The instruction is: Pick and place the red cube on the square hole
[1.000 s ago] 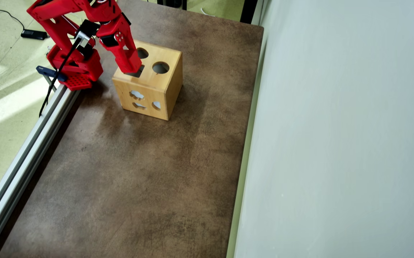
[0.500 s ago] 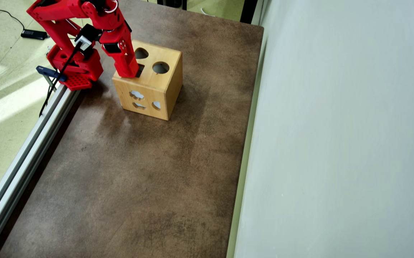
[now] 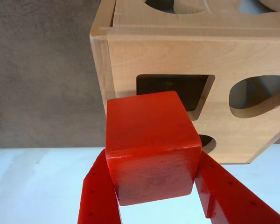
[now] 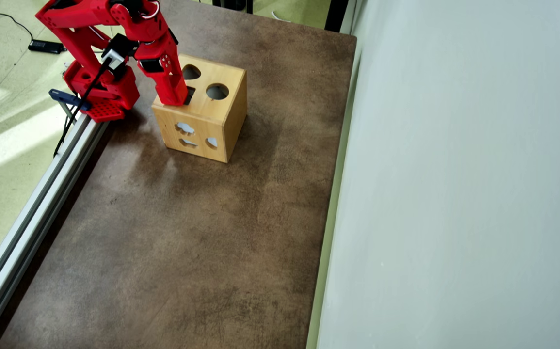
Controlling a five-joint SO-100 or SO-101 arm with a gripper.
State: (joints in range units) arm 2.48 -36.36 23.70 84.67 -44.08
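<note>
Fingers point(image 3: 99, 196) of the red gripper point(image 3: 151, 186) pinch the red cube point(image 3: 149, 140) from both sides in the wrist view, holding it just in front of the square hole point(image 3: 175, 88) in the wooden shape-sorter box point(image 4: 212, 116), partly covering the dark cutout.

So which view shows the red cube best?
The wrist view: the red cube is in plain sight, clamped in the hand before the square hole. In the overhead view the arm hides the cube.
</note>
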